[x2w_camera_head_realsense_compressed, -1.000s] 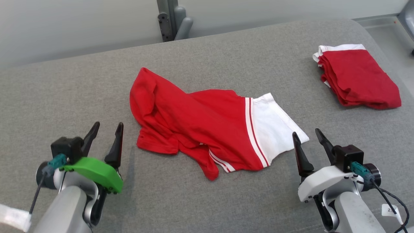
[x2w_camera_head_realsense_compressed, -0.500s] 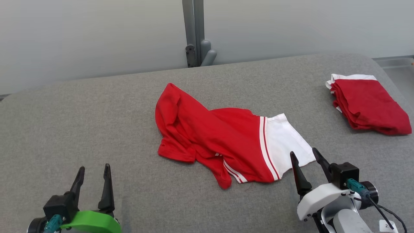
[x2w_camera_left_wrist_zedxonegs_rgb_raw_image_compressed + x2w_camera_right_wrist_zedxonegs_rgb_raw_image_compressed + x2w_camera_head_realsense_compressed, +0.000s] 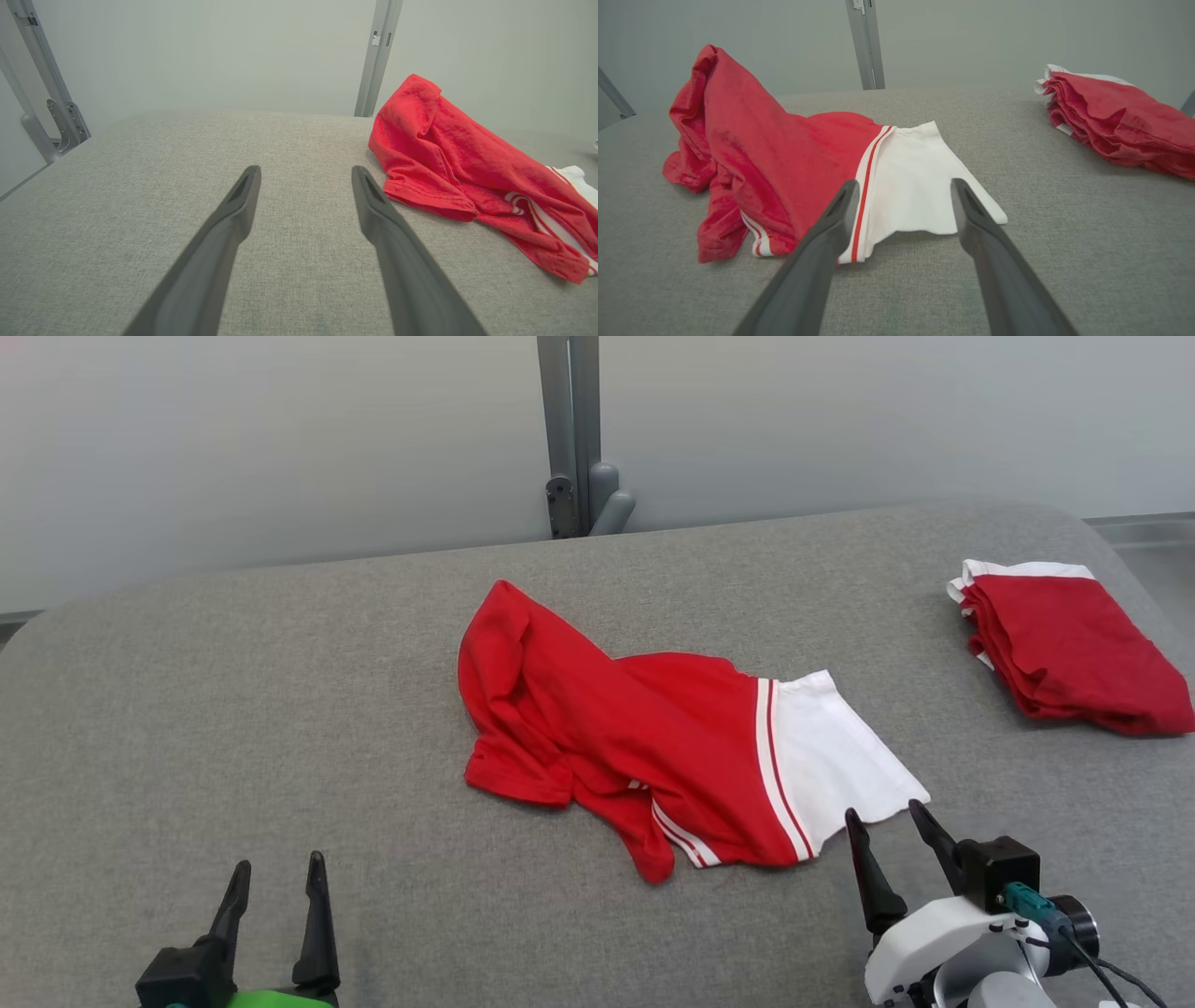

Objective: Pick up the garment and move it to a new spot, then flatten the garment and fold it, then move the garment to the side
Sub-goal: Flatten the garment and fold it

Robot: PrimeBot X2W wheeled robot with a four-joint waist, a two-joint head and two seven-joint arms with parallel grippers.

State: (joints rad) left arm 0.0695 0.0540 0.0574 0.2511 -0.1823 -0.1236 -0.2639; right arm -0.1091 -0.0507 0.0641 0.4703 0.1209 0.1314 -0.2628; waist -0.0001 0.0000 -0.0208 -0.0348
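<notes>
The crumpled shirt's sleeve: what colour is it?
White sleeve, with red-and-white striped trim beside it; clearest in the right wrist view.

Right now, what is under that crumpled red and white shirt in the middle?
The garment lies on the grey fabric surface, which shows all round its edges. Its own folds cover the layers beneath, so anything tucked under it cannot be seen.

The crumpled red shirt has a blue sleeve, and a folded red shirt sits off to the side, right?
Not quite. The sleeve of the crumpled red shirt is white, not blue; the right wrist view shows it. The folded red shirt does sit off to the side.
</notes>
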